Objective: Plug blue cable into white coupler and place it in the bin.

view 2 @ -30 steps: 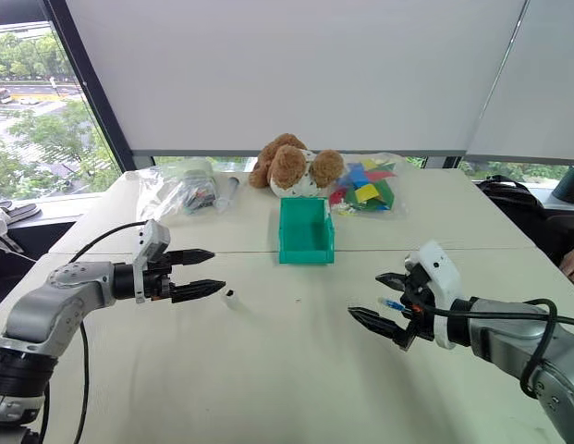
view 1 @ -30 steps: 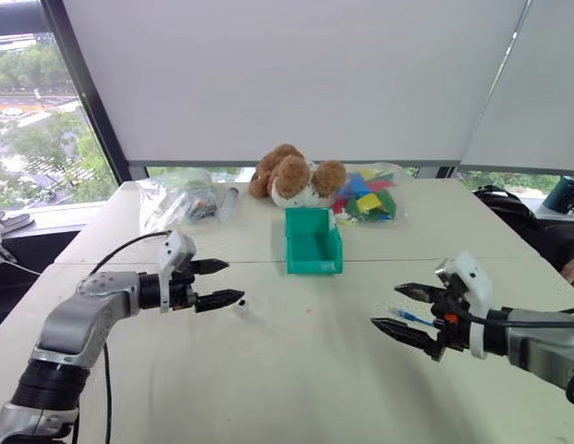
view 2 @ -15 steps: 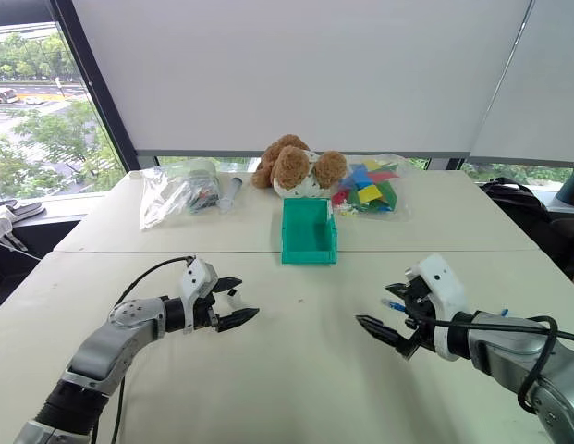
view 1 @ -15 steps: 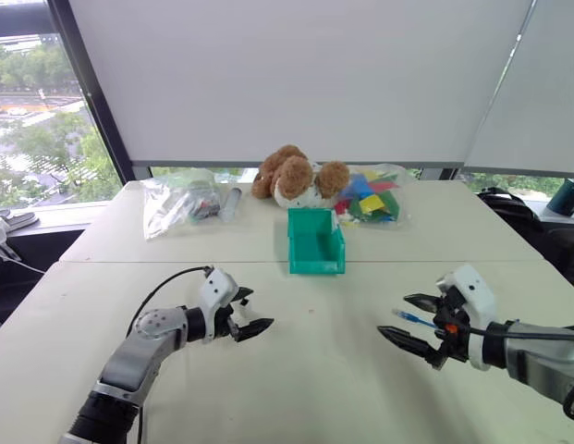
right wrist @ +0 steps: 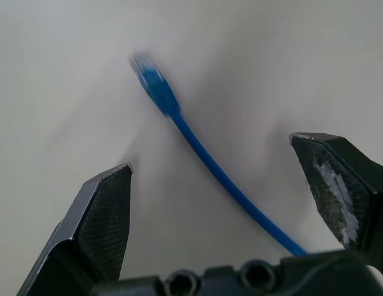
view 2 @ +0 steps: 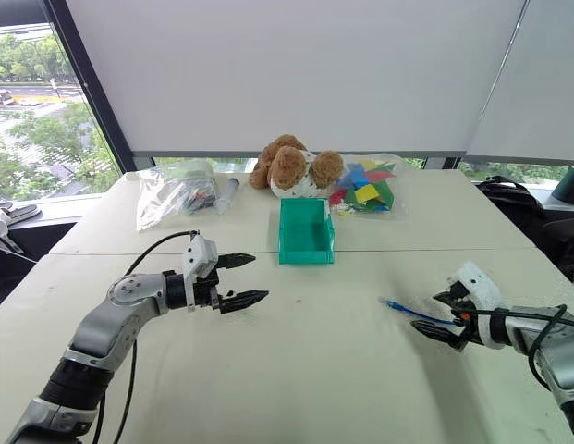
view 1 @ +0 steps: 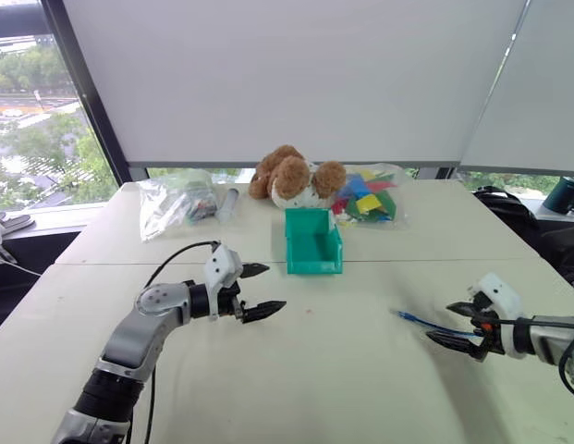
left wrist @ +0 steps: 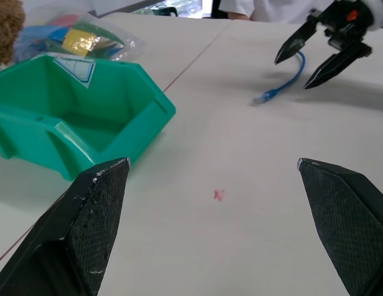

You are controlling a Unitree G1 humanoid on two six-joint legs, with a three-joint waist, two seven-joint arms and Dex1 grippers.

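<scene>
Soft daylight from windows (view 1: 46, 139), faint shadows, blurred blue cable (right wrist: 197, 148) plug

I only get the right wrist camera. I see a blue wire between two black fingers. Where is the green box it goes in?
Observer: The bin sits far across the table from the right gripper, just in front of a teddy bear.
Operator: Is anything in the box?
Observer: It looks empty in the left wrist view.
Operator: What is the other hand doing?
Observer: The left gripper hovers open over the table near the bin, holding nothing.
Operator: Is the wire grabbed?
Observer: No. The blue cable lies on the table between the right gripper's open fingers.
</scene>
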